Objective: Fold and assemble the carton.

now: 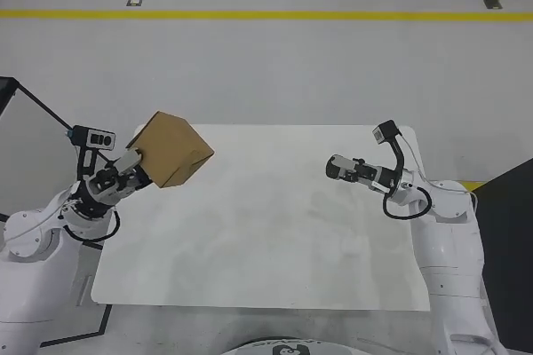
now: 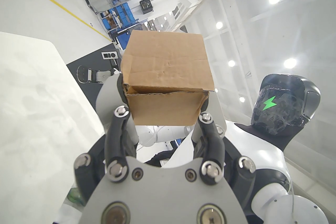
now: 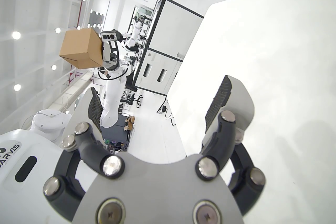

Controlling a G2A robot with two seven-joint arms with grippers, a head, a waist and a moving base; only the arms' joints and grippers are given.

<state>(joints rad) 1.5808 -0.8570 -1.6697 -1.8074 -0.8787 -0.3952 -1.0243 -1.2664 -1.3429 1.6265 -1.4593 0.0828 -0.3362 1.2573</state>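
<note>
Now I hold the carton (image 1: 173, 149) aloft at ten o'clock in the left end effector (image 1: 135, 161), probably to keep its flaps reachable; right end effector (image 1: 330, 167) wide, empty.

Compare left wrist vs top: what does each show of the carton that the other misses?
Left wrist adds a gap at the carton's gripped end, where a flap is not flush, with the left end effector clamping the panel beside it. Top adds where it sits: over the table's far left corner, upper faces closed. Both: the carton in that grip.
</note>
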